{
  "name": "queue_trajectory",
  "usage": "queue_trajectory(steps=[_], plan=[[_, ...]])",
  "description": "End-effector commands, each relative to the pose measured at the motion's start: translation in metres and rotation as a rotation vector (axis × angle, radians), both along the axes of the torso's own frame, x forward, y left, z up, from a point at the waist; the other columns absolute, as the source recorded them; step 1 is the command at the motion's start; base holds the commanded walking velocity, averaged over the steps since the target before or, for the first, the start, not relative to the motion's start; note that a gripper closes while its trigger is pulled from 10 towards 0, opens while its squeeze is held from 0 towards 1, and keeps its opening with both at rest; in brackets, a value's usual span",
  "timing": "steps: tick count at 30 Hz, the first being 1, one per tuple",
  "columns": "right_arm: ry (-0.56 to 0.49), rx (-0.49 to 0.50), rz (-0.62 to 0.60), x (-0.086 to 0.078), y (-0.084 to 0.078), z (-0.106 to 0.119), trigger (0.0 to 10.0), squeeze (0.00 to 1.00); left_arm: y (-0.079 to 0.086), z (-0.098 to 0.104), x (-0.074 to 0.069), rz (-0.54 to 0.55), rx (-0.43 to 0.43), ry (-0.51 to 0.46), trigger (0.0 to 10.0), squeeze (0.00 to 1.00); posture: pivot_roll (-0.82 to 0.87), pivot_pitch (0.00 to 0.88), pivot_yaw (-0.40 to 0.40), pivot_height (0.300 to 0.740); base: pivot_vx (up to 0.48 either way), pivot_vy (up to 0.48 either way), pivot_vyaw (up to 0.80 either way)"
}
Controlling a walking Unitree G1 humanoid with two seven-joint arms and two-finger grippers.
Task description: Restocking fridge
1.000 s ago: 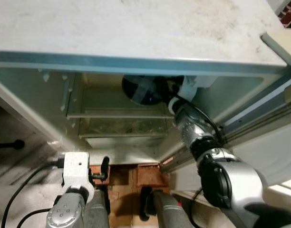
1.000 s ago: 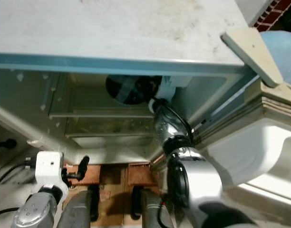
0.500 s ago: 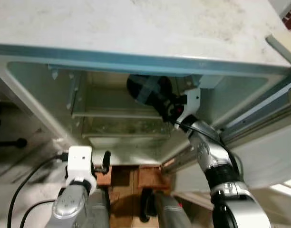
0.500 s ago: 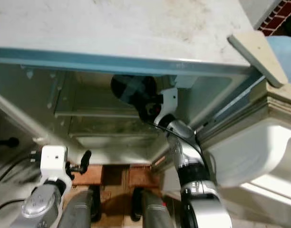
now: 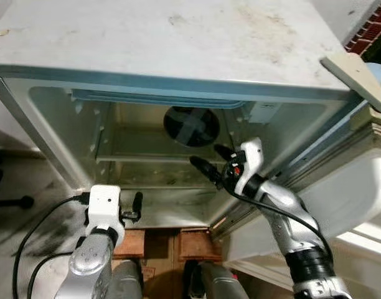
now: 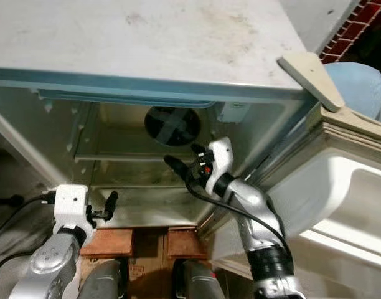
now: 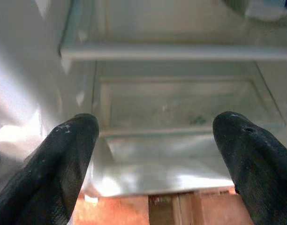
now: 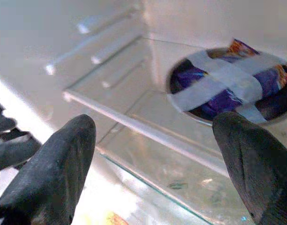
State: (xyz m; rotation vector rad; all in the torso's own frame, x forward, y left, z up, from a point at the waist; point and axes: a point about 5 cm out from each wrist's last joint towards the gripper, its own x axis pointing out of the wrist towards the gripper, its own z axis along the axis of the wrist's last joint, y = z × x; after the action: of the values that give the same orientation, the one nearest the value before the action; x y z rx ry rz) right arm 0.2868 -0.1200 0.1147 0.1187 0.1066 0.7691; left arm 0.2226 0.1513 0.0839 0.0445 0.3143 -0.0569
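A small white fridge [image 5: 178, 37] stands open below me. On its glass shelf [image 5: 141, 159] sits a dark round container [image 5: 191, 126] with a cross of pale tape over its lid; blue and purple packaging shows through it [image 8: 230, 82]. My right gripper [image 5: 210, 159] hovers open just outside the fridge opening, in front of and slightly below the container, holding nothing. My left gripper [image 6: 109, 202] is low at the fridge's front left corner, its fingers [image 7: 64, 159] spread open toward the lower glass shelf.
The fridge door [image 5: 346, 199] swings open at the right. A pale board [image 5: 355, 78] lies on the counter edge beside a blue object [image 6: 358, 87]. Black cables [image 5: 28, 249] loop from my left arm at the left. Reddish boards [image 5: 178, 240] lie under the fridge front.
My right gripper has drawn back out of the fridge and let go of the taped container, which stays on the shelf. The camera has pulled back and up.
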Motion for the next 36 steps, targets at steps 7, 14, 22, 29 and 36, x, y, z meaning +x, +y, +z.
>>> queue_trajectory(steps=[7,14,22,29,36], plan=[[-0.046,-0.043,-0.137,-0.01,-0.012,0.002,10.0,0.0,-0.003,-0.003,0.012,-0.032,0.003,-0.016,10.0,0.0,0.03,0.057,-0.089,0.74,-0.362,0.0,0.0],[0.012,-0.034,-0.221,-0.019,-0.013,-0.009,10.0,0.0,-0.002,0.0,0.022,-0.051,0.023,-0.042,10.0,0.0,0.03,0.035,-0.069,0.74,-0.351,0.0,0.0],[0.029,-0.139,-0.363,-0.013,-0.018,-0.015,10.0,0.0,0.0,0.004,0.029,-0.08,0.045,-0.074,10.0,0.0,0.03,0.027,-0.044,0.74,-0.308,0.0,0.0],[0.02,-0.106,-0.387,-0.011,-0.021,-0.013,10.0,0.0,-0.002,0.005,0.031,-0.082,0.023,-0.089,10.0,0.0,0.02,0.028,-0.037,0.74,-0.036,0.0,0.0],[-0.001,-0.105,-0.424,-0.008,-0.022,-0.008,10.0,0.0,-0.002,0.012,0.036,-0.097,0.016,-0.144,10.0,0.0,0.02,0.038,-0.033,0.74,0.0,0.0,0.0]])
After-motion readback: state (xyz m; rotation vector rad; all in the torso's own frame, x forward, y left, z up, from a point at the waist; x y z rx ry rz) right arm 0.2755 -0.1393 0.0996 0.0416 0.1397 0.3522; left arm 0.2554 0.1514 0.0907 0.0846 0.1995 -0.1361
